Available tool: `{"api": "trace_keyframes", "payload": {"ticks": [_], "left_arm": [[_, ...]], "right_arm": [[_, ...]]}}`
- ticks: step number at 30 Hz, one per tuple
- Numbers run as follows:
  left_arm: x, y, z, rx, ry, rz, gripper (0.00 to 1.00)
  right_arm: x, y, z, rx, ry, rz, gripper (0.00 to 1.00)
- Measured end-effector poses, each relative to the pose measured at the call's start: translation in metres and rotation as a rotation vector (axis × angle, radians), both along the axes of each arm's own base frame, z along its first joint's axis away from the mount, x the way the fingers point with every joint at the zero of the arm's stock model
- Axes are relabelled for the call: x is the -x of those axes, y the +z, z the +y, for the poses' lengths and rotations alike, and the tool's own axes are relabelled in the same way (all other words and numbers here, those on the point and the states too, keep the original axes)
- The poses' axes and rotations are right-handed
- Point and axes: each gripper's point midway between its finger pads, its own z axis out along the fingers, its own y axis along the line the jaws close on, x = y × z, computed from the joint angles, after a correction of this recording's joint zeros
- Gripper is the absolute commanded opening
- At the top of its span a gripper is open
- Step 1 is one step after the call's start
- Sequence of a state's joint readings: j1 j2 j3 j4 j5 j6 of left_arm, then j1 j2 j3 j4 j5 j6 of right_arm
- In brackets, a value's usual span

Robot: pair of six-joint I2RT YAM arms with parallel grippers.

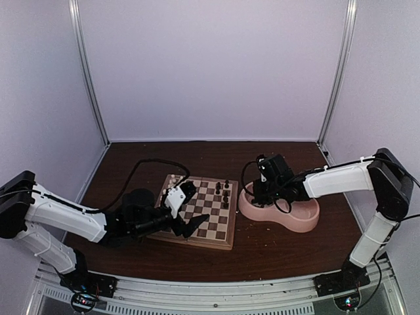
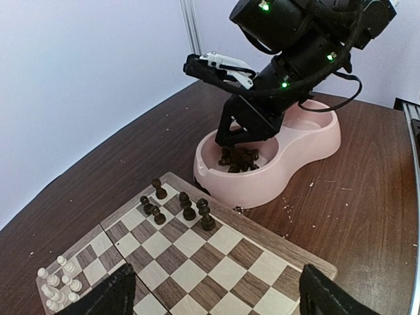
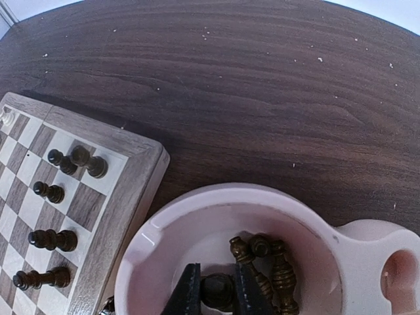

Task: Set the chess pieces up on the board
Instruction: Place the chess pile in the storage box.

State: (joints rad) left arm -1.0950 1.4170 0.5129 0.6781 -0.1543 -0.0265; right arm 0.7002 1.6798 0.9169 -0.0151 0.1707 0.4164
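Dipping into the pink bowl [image 3: 197,198] at the frame's right, the right claw [image 3: 217,293] is clamped on a dark chess piece [image 3: 216,286]; the left claw [image 1: 191,210], spread apart, hangs over the board [image 1: 220,230], centre frame, on the desk [image 1: 275,256]

Can pass freely over the middle squares of the board [image 1: 220,226]. Meets dark chess pieces [image 2: 180,203] along the board's edge nearest the pink bowl [image 2: 262,187], and cream chess pieces [image 2: 59,279] at its far left corner. Finds the bowl compartment closest to the board filled by the right claw [image 3: 211,292], clamped on a dark piece [image 3: 216,289]. Runs into the left claw [image 1: 197,205], spread wide above the board's near left. Has bare table [image 1: 216,157] beyond the board's far edge, save a black cable [image 1: 140,164].
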Motion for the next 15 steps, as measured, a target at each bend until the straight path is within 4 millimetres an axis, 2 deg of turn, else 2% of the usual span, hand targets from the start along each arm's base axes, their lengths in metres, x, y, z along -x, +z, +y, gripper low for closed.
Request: {"api": "trace_keyframes", "payload": {"ticks": [10, 15], "left_arm": [[-0.001, 0.007, 0.002, 0.013, 0.010, -0.010, 0.87], [-0.001, 0.006, 0.003, 0.008, 0.012, -0.008, 0.87]], "right_arm": [[-0.001, -0.004, -0.007, 0.009, -0.015, 0.026, 0.25], [0.000, -0.017, -0.012, 0.035, -0.021, 0.065, 0.27]]}}
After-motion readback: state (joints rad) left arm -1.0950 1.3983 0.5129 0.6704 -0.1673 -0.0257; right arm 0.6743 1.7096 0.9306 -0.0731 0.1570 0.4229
